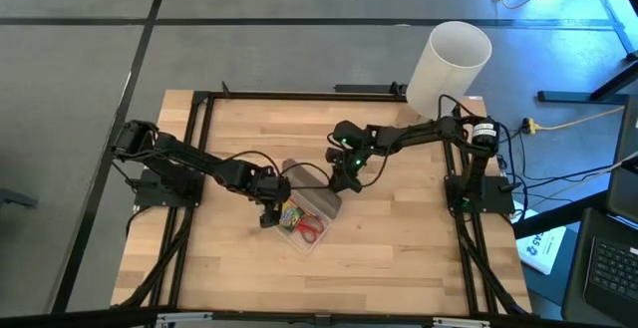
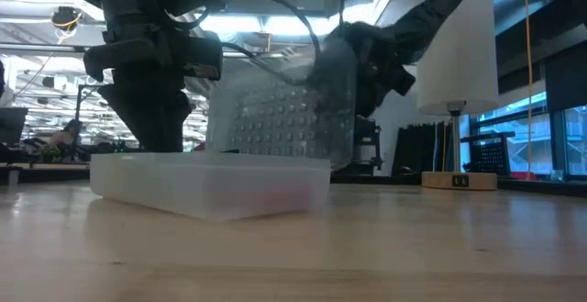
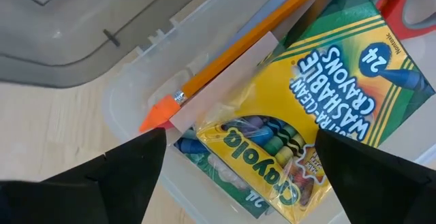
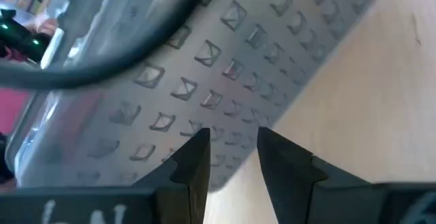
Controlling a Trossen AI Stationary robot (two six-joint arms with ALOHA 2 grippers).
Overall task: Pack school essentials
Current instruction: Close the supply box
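The clear case [image 1: 304, 233] lies at the table's middle with its grey dimpled lid [image 1: 315, 201] raised; in the low view the lid [image 2: 284, 118] stands steeply above the case [image 2: 211, 184]. Inside lie the green-yellow crayon box [image 3: 320, 94], an orange pencil [image 3: 231, 60] and the red-handled scissors [image 3: 409, 6]. My left gripper [image 3: 240, 134] is open over the case's left end [image 1: 271, 213], a finger on either side of the crayon box. My right gripper [image 1: 344, 180] is at the lid's far side. Eraser and pen are hidden. My right gripper [image 4: 235, 139] has the lid's free edge [image 4: 235, 154] between its two partly open fingers. It comes from the table's far right side, slanting down. The lid stands raised and tilted, with its hinge side on the case.
A tall white cylinder [image 1: 449, 64] stands at the table's far right corner, behind my right arm; it also shows in the low view [image 2: 459, 50]. Bare wood lies on the near side of the case. A black frame runs along the table's edges.
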